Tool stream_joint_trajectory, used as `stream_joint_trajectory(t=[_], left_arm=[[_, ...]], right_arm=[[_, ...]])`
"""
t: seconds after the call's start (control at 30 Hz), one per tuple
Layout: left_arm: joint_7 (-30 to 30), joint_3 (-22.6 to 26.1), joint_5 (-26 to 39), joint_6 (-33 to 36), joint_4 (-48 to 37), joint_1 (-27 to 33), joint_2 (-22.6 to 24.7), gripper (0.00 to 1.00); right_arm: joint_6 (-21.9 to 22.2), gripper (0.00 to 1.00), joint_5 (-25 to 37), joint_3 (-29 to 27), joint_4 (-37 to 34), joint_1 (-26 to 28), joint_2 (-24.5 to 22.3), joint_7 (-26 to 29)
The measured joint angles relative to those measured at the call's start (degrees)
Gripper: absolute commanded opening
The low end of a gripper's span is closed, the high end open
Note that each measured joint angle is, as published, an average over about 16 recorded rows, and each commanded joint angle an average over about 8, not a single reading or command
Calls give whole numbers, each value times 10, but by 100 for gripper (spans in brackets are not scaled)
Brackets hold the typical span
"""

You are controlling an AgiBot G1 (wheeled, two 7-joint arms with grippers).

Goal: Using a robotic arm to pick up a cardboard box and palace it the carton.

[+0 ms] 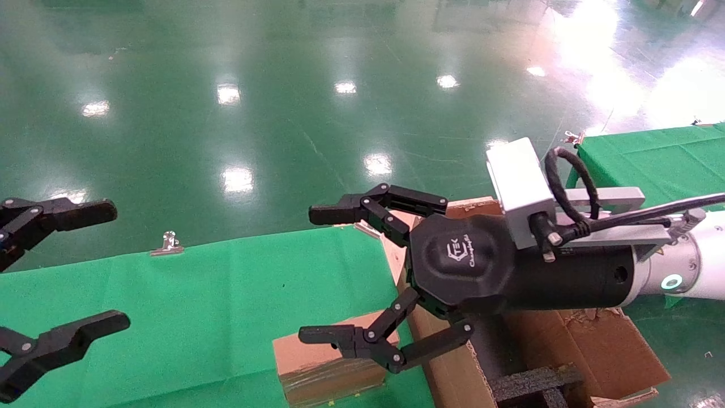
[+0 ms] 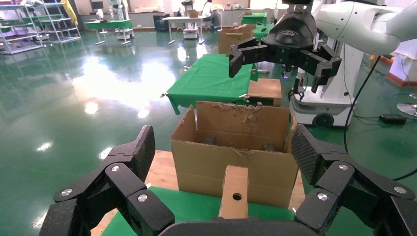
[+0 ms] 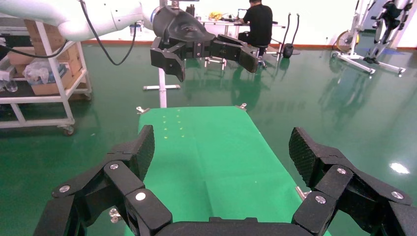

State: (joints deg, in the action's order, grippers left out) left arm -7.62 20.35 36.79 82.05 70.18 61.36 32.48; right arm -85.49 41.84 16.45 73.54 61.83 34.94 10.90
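Observation:
The small taped cardboard box (image 1: 323, 362) lies on the green cloth beside the carton's left wall. In the left wrist view its top face with the round hole (image 2: 235, 191) shows, in front of the carton (image 2: 236, 157). The large carton (image 1: 595, 345) with torn flaps and black foam (image 1: 532, 382) stands at lower right. My right gripper (image 1: 308, 275), on the white robotic arm (image 1: 702, 260), hovers open and empty above the box and the carton's edge. My left gripper (image 1: 116, 266) is open and empty at the far left, facing the box (image 2: 223, 147).
The green-clothed table (image 1: 198, 300) has a metal clip (image 1: 167, 243) on its far edge. A second green table (image 1: 651, 153) stands at the right. Shiny green floor lies beyond. The right wrist view (image 3: 222, 147) shows bare green cloth (image 3: 206, 147) and the left gripper (image 3: 201, 49) beyond.

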Motion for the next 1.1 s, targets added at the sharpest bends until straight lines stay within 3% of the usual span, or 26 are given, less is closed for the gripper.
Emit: stream_joint_trajectory(t=[0.37, 0.4, 0.63, 0.67, 0.9, 1.1], left_arm=[[0, 0, 0, 0, 0, 0, 0, 100], [0, 0, 0, 0, 0, 0, 0, 95], [0, 0, 0, 0, 0, 0, 0, 7], [0, 0, 0, 0, 0, 0, 0, 0], [0, 0, 0, 0, 0, 0, 0, 0], [0, 0, 0, 0, 0, 0, 0, 0]], right_arm=[[0, 100, 0, 0, 0, 0, 0, 0], [0, 100, 0, 0, 0, 0, 0, 0], [0, 100, 0, 0, 0, 0, 0, 0], [0, 100, 0, 0, 0, 0, 0, 0], [2, 100, 18, 6, -2, 6, -1, 1], [1, 100, 81, 34, -5, 35, 5, 10]])
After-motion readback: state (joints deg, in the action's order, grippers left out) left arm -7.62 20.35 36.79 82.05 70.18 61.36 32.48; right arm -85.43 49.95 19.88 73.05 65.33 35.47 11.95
